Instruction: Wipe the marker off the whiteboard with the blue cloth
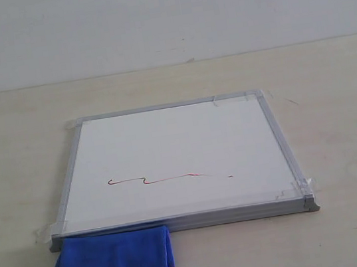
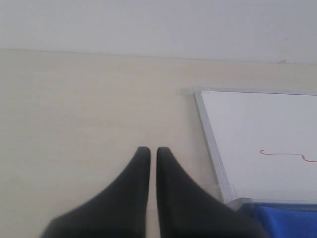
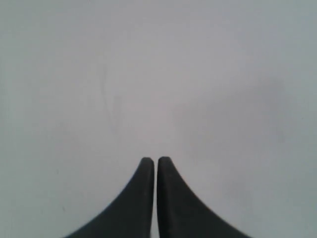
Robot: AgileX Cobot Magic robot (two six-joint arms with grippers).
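The whiteboard [image 1: 175,154] lies flat in the middle of the table, silver-framed with taped corners. A wavy dark-red marker line [image 1: 158,178] with a small dot [image 1: 231,177] runs across its near half. The blue cloth [image 1: 114,265], folded, rests on the table against the board's near left corner. No arm shows in the exterior view. In the left wrist view my left gripper [image 2: 149,151] is shut and empty above bare table, beside the whiteboard [image 2: 257,139]; the marker line [image 2: 285,154] and blue cloth [image 2: 287,220] show at the edge. My right gripper [image 3: 152,161] is shut, facing a plain grey surface.
The light wooden table [image 1: 19,144] extends around the board on all sides. A pale wall [image 1: 161,15] stands behind the far table edge.
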